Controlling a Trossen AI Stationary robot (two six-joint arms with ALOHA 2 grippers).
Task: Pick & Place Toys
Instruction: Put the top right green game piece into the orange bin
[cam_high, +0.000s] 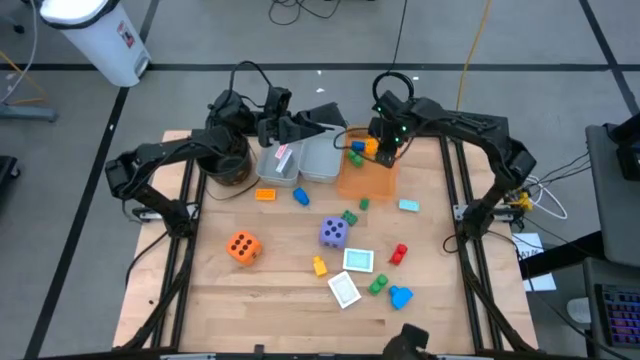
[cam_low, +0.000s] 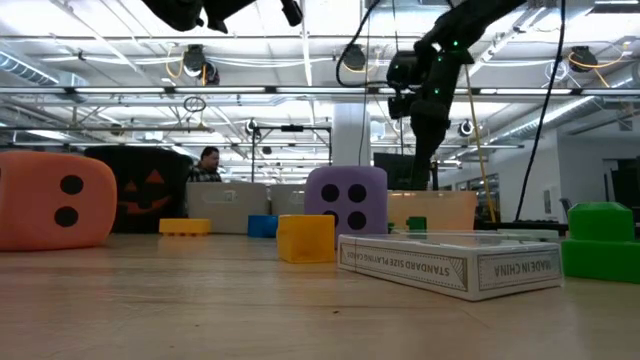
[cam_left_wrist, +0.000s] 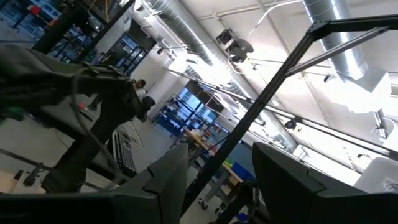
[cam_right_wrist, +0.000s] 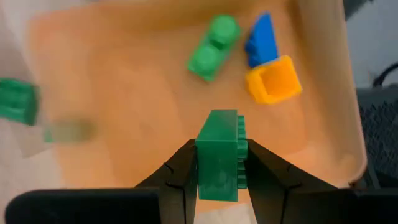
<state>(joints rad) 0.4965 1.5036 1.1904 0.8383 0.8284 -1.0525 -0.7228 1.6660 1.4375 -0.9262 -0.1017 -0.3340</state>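
Wooden table (cam_high: 200, 300), toys scattered | right gripper (cam_right_wrist: 217, 163) above orange bin (cam_right_wrist: 124, 87), clamping green block (cam_right_wrist: 219, 155) | left gripper (cam_left_wrist: 214, 171) raised near grey bins (cam_high: 300, 160), fingers parted, empty.

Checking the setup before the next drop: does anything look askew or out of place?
Nothing is spilled or damaged. The one oddity: the left gripper points up toward the ceiling over the grey bins, holding nothing. The right gripper holds a green block above the orange bin. Other toys lie loose on the table.
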